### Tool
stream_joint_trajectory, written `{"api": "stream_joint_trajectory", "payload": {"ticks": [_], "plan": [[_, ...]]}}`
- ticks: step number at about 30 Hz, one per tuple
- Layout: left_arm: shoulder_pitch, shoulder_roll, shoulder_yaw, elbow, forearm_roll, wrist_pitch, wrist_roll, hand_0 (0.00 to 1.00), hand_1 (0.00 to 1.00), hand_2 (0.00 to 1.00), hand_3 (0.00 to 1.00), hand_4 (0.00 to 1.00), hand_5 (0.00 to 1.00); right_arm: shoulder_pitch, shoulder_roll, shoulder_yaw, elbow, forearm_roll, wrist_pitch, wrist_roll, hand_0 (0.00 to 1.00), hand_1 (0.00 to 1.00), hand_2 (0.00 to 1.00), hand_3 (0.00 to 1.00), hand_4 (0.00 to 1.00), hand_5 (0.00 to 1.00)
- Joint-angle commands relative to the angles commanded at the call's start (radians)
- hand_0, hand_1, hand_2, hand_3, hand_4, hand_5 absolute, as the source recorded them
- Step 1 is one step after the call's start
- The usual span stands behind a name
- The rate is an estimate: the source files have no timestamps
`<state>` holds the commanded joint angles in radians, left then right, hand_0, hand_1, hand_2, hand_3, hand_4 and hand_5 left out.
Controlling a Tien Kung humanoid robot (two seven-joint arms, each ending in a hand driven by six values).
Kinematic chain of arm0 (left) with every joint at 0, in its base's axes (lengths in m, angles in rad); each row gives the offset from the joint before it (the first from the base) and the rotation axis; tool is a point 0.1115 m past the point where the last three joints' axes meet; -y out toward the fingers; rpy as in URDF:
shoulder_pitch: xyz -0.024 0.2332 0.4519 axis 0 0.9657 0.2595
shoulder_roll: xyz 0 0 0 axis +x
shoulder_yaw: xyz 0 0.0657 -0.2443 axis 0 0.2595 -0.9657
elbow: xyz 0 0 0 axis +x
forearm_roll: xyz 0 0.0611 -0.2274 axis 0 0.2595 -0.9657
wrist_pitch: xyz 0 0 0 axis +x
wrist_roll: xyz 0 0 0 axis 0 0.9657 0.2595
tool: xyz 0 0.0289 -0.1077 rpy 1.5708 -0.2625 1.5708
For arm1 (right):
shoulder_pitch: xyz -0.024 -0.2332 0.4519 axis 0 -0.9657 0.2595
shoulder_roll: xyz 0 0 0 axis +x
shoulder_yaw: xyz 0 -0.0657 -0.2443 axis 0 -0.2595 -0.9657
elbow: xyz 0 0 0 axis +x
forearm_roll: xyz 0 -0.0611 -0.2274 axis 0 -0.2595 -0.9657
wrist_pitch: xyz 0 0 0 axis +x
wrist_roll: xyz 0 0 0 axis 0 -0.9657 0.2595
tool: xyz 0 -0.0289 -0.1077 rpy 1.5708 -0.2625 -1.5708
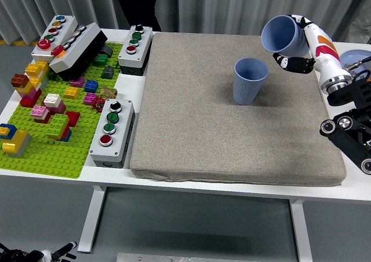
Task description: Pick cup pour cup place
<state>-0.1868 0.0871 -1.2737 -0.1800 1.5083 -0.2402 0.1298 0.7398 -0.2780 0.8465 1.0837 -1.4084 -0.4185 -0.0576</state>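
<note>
Above the far right part of a grey mat (232,117), the robot's right hand (306,39) grips a blue cup (282,33), fingers wrapped around its body. This held cup is tilted on its side in the air, its mouth facing left and toward the camera. A second blue cup (250,80) stands upright on the mat, just below and to the left of the held one; the two do not touch. The mat covers most of the white bench (136,82). At the left end of the bench lies a green baseplate (46,152) carrying coloured bricks (49,108). Grey button boxes sit around it: one (111,131) at its near right, one (135,48) at the mat's far left corner, and others (68,42) at the far left.
</note>
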Motion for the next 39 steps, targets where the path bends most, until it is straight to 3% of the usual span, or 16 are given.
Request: {"api": "stream_joint_trajectory", "payload": {"ticks": [3,7,17,29,39], "plan": [[0.003,-0.001,0.002,0.000,-0.002,0.000,0.000,0.855,0.869,0.885,0.773,0.601,0.998,-0.023,0.007,0.113,-0.015,0.130,0.089,-0.022,0.727,0.575,0.479,0.499,0.514,0.002],[0.005,-0.002,0.001,0.000,0.000,-0.001,0.000,0.855,0.869,0.885,0.773,0.601,0.998,-0.053,0.012,0.215,-0.025,0.292,0.154,-0.029,0.727,0.575,0.479,0.499,0.514,0.002],[0.005,-0.006,0.002,0.000,0.003,-0.001,-0.002,0.855,0.868,0.885,0.773,0.600,0.998,-0.149,0.026,0.279,0.000,0.705,0.184,-0.016,0.727,0.577,0.481,0.500,0.517,0.002],[0.003,-0.010,0.004,0.000,0.005,-0.002,-0.003,0.854,0.868,0.885,0.772,0.600,0.998,-0.229,0.065,0.255,-0.011,0.638,0.141,0.044,0.727,0.581,0.481,0.502,0.516,0.002],[0.001,-0.011,0.004,0.000,0.008,-0.004,-0.002,0.855,0.867,0.885,0.773,0.599,0.998,-0.244,0.069,0.228,-0.040,0.573,0.113,0.080,0.729,0.586,0.486,0.501,0.519,0.002]]}}
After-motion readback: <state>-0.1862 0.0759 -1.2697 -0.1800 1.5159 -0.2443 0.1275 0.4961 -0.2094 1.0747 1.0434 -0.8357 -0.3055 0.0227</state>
